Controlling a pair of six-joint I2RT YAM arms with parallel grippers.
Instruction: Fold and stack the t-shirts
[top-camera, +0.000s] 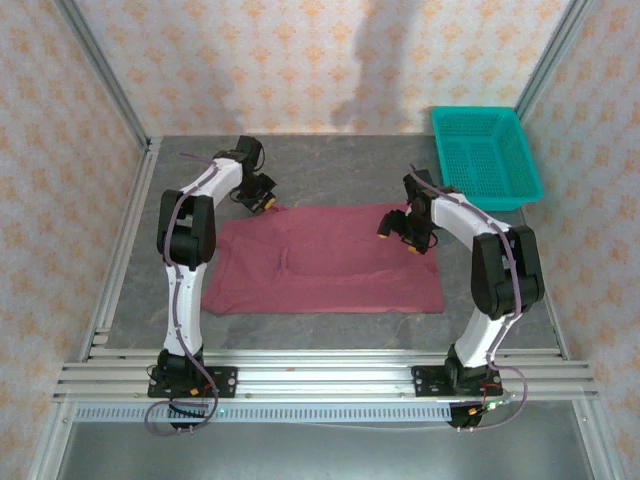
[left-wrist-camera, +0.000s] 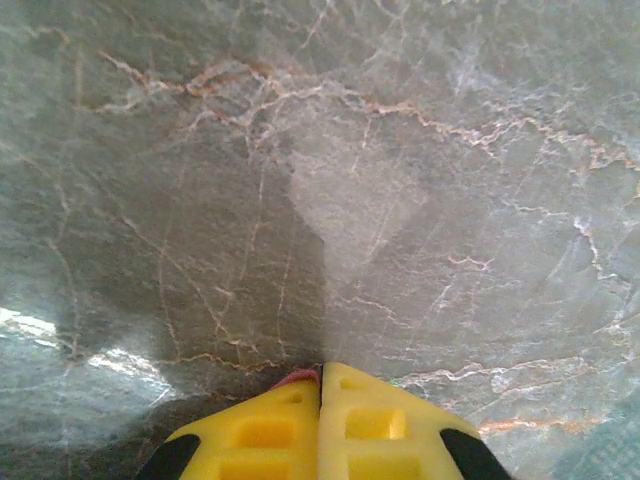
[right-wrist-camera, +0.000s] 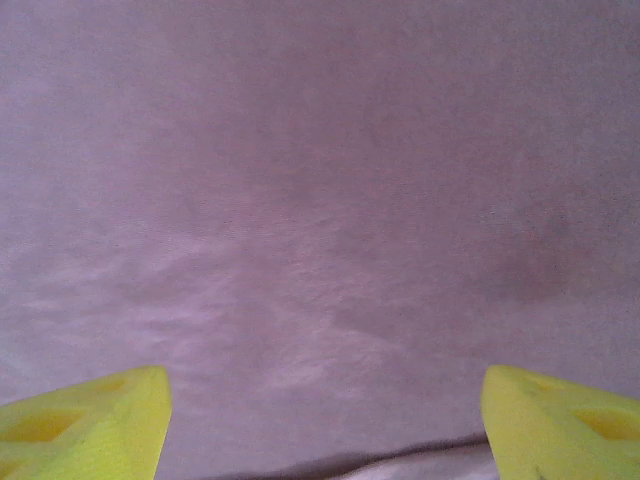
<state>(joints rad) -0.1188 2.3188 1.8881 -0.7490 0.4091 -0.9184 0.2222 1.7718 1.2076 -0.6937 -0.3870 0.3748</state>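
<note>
T-shirt (top-camera: 325, 270) (maroon, no print visible from above) lies flat mid-table (top-camera: 330, 160) between the two arms. It makes a wide rectangle, long edges running left-right.

Left gripper (top-camera: 262, 200) sits at the shirt's far-left corner. In the wrist view its yellow fingers (left-wrist-camera: 260, 430) are pressed together with a thin sliver of red cloth pinched at the tips, bare grey marble beyond. So it's clenched on the t-shirt, but the bite is small.

Right gripper (top-camera: 398, 228) is over the right part of the cloth, well in from the far edge. In the wrist view its fingers (right-wrist-camera: 90, 415) are spread wide over plain fabric, gripping nothing. Can't tell whether the tips touch the cloth.

Step in hand, as I read it: pinch both far corners so the far edge can be carried over to the near edge for a fold. Doing it well:
- The right gripper should come down at the hem, closer to the corner than mid-panel, and take about the same depth of cloth as the left.
- The left's bite looks thin and could slip, so lift slowly.
- Raise both ends together at the same height and keep the edge taut between them.
- Lay the edge down square on the near edge, then let go.

Teal basket (top-camera: 487, 158) sits at the far right, close to the shirt's far-right corner (not in the way, but watch the right elbow).
</note>
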